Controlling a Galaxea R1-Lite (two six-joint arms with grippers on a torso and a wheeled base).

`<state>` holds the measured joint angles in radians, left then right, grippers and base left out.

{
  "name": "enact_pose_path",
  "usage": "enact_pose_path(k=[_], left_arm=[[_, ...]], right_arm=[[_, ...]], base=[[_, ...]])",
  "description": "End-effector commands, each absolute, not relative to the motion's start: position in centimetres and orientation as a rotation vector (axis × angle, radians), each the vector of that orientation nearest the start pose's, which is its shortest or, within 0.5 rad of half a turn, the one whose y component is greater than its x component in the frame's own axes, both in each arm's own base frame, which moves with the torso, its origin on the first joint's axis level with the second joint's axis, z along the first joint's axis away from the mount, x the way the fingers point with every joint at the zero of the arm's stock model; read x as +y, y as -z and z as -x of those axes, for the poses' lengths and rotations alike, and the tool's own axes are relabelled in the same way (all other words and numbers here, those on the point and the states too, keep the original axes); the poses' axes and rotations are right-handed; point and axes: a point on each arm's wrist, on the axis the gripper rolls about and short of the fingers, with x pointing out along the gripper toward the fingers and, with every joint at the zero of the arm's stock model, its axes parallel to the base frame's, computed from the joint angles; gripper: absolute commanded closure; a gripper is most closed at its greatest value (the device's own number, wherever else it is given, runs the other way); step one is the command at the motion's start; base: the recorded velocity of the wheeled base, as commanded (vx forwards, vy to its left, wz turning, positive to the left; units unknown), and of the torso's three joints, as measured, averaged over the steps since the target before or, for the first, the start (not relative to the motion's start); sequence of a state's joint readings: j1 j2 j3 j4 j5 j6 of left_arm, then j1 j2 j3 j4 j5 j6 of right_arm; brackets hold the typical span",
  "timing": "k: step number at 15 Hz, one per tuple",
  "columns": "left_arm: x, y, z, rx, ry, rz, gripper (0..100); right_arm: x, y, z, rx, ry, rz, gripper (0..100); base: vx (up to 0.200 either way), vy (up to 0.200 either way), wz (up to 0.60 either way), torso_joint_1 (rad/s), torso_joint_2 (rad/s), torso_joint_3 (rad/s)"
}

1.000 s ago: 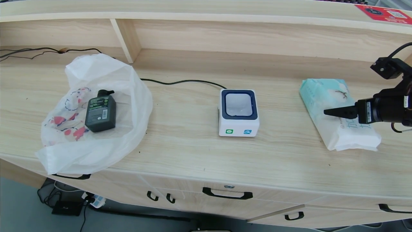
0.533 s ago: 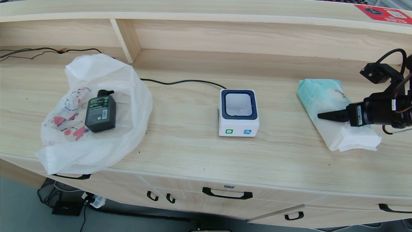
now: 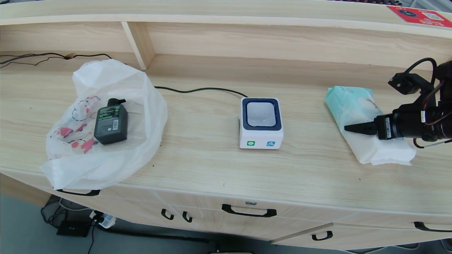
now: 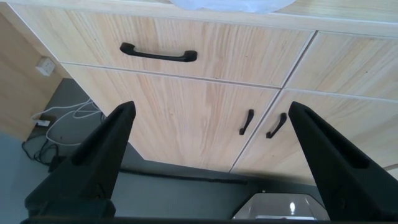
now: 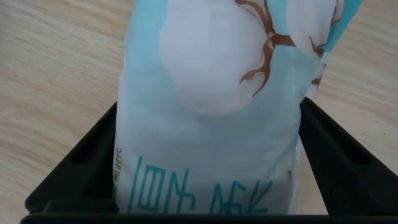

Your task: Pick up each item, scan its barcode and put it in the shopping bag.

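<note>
A white and teal pack of wipes point(image 3: 356, 113) lies on the right of the wooden counter point(image 3: 197, 158). My right gripper point(image 3: 348, 128) is level with it and open, one finger on each long side of the pack point(image 5: 211, 124), with both fingers point(image 5: 93, 162) close against the wrapper. A white scanner point(image 3: 261, 122) with a dark blue rim stands mid-counter. At the left, the white shopping bag point(image 3: 141, 116) lies open with a dark bottle point(image 3: 110, 121) inside. My left gripper point(image 4: 210, 107) is held open at about counter height, in front of the drawers.
A black cable point(image 3: 197, 90) runs from the scanner to the back left. A shelf divider point(image 3: 137, 42) rises at the back. Drawer fronts with black handles point(image 4: 158, 54) sit under the counter. Bare counter lies between bag, scanner and wipes.
My right gripper has slid leftward along the pack of wipes, and the pack's far end has shifted slightly left. The head camera has tipped a little.
</note>
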<state>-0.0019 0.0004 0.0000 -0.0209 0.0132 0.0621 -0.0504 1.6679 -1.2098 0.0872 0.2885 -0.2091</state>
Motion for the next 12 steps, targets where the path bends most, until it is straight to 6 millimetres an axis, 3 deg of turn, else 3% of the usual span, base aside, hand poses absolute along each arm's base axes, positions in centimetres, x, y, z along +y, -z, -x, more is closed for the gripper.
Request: enact_pose_path(k=[1, 12], left_arm=[[0.0, -7.8, 2.3, -0.021, -0.013, -0.063, 0], [0.0, -7.8, 2.3, -0.021, -0.013, -0.064, 0]], right_arm=[[-0.8, -23.0, -31.0, 0.535, -0.293, 0.106, 100], [0.0, -24.1, -30.3, 0.511, -0.261, 0.060, 100]], base=[[0.000, 0.000, 0.00, 0.000, 0.00, 0.000], [0.000, 0.000, 0.00, 0.000, 0.00, 0.000]])
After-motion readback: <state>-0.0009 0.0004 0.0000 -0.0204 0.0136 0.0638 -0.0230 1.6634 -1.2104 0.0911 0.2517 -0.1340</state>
